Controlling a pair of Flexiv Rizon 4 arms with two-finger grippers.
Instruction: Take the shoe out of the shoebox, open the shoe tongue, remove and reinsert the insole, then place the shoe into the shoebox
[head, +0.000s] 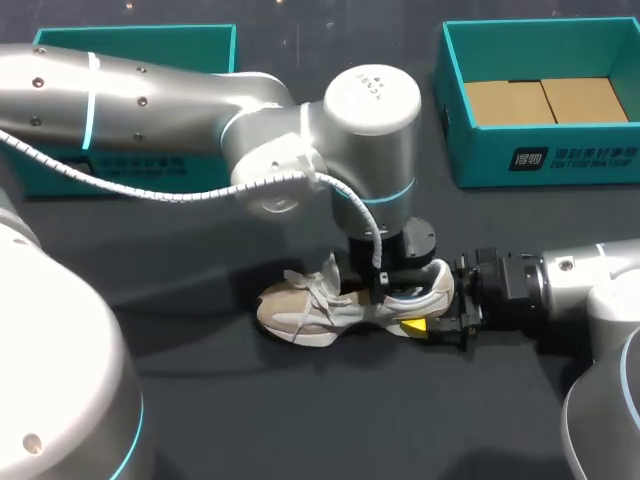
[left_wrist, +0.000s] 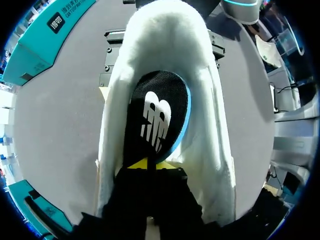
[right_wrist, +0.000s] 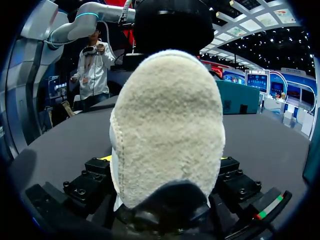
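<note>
A beige and white shoe (head: 320, 305) lies on its sole on the dark table, toe to the left. My left gripper (head: 385, 288) reaches down into its heel opening. In the left wrist view the yellow tips of the left gripper (left_wrist: 149, 165) are pinched together on the heel end of the black insole (left_wrist: 160, 115) inside the shoe (left_wrist: 212, 115). My right gripper (head: 432, 322) comes in from the right and clasps the heel. In the right wrist view the fuzzy heel (right_wrist: 167, 130) fills the space between its fingers (right_wrist: 92, 180).
A teal shoebox (head: 540, 160) with brown cardboard inside stands at the back right. A second teal box (head: 50, 40) sits at the back left, partly behind my left arm. Bare table lies in front of the shoe.
</note>
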